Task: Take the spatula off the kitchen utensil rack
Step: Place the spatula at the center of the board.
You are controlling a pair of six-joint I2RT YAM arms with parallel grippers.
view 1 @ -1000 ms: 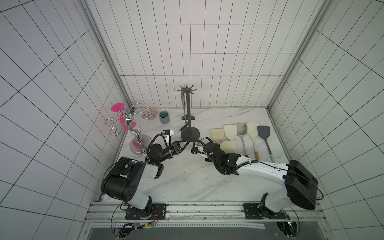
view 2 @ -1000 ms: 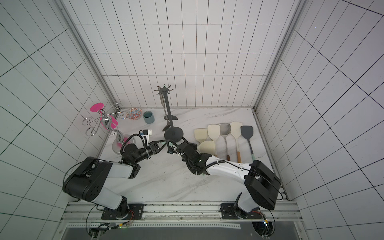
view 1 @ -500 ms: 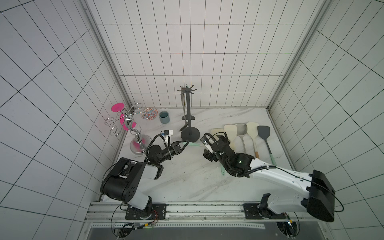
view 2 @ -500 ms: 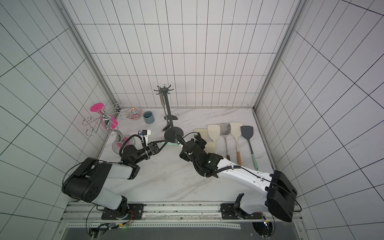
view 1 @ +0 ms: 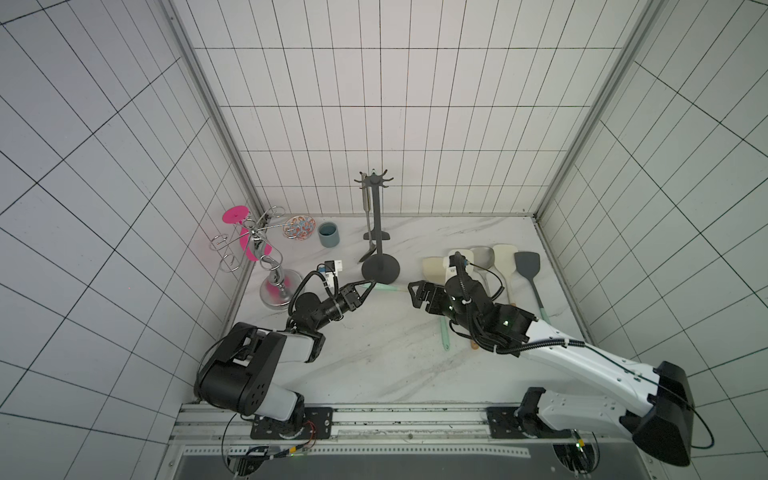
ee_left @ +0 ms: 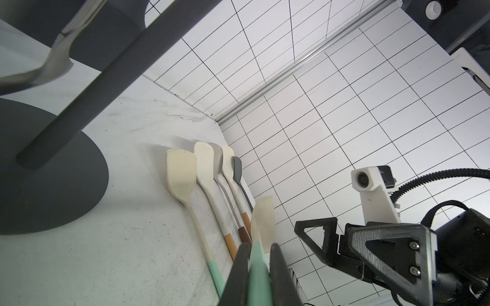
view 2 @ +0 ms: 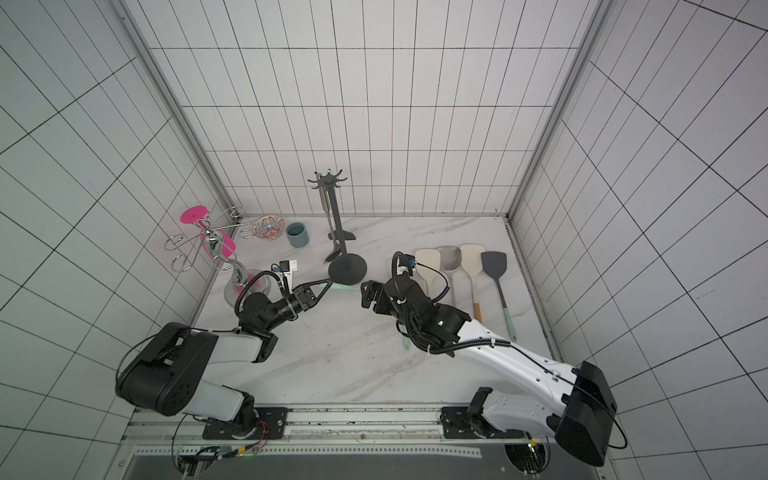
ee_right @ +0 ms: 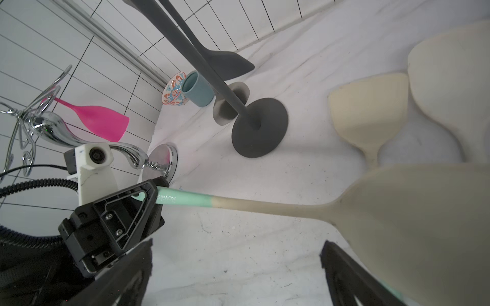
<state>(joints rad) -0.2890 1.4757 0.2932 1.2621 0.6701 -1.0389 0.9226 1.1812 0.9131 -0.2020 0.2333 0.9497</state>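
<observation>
1. The spatula is off the kitchen utensil rack. Its mint handle end is clenched in the left pincer, just in front of the round base of the rack, and its cream head is stretched toward the right pincer.
2. The right pincer is spread wide and nothing is held in it. In the right wrist view the cream head is seen close beside its jaws.
3. The handle is gripped only at its far end, so the long head could sag or twist in the grip and be dropped onto the counter.
4. If the right arm is drawn away carelessly, the head could be clipped by an open jaw and wrenched loose.
5. If the left arm is swung toward the back wall, the post could be struck and the rack tipped, along with the dark spatula and the metal utensil hanging on it.
6. The head is clear of the counter.
</observation>
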